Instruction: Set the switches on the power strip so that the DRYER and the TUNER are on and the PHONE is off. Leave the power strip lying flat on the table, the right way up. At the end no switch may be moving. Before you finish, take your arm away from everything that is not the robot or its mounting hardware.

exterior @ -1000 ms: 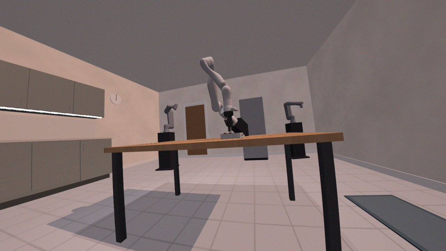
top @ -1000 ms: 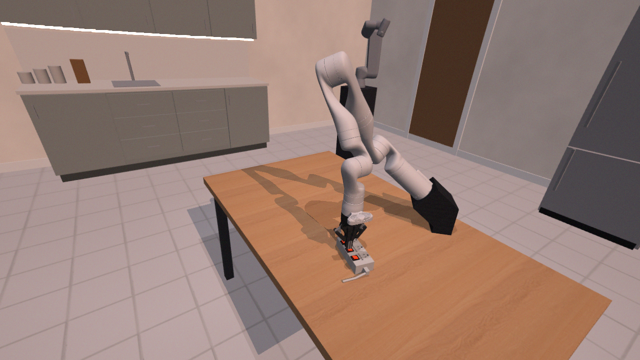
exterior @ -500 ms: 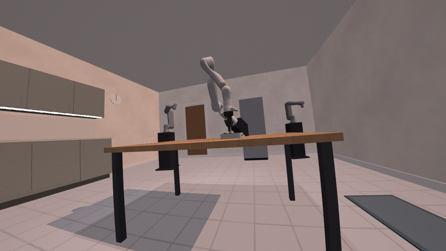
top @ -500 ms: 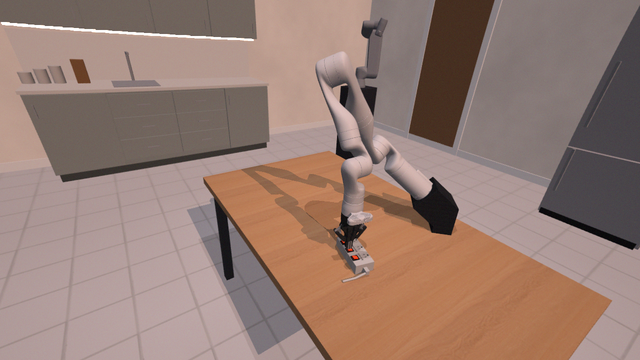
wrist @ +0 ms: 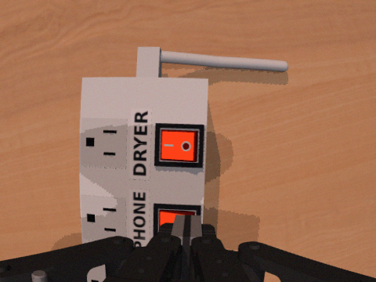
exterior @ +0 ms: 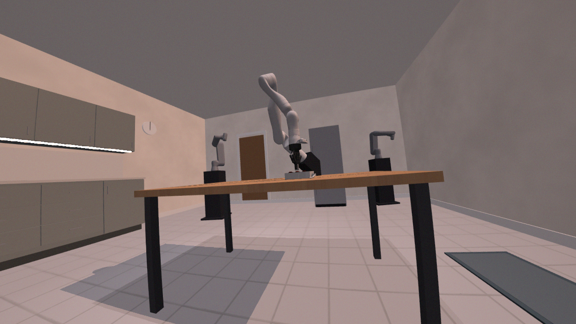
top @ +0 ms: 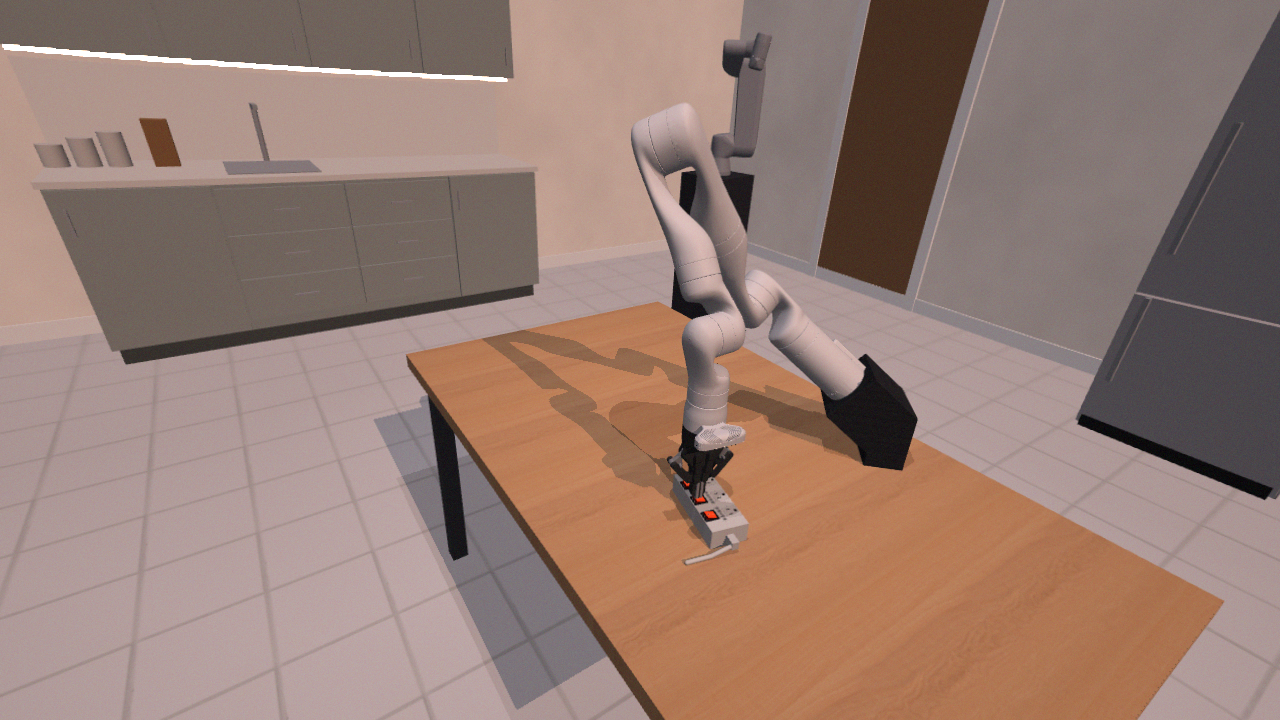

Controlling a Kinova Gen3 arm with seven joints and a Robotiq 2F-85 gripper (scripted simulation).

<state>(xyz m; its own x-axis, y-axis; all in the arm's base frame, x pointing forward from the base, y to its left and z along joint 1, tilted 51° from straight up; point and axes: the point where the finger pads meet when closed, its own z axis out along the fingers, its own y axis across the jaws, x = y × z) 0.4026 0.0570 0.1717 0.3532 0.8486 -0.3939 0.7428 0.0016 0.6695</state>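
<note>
A white power strip (top: 721, 521) (exterior: 298, 174) (wrist: 106, 102) lies flat on the wooden table (top: 850, 573) (exterior: 281, 186), the right way up. In the wrist view the DRYER switch (wrist: 178, 146) glows red. The PHONE switch (wrist: 168, 215) below it also shows red, and its lower part is hidden by my fingers. The TUNER switch is hidden under my hand. My gripper (wrist: 187, 231) (top: 699, 476) (exterior: 295, 168) is shut with nothing between the fingers. Its tips point straight down at the PHONE switch, and I cannot tell whether they touch it.
A short grey cord stub (wrist: 222, 62) (top: 708, 557) sticks out from the strip's near end. My black base (top: 872, 416) stands on the table behind the strip. The table's left edge (top: 554, 573) runs well away from the strip.
</note>
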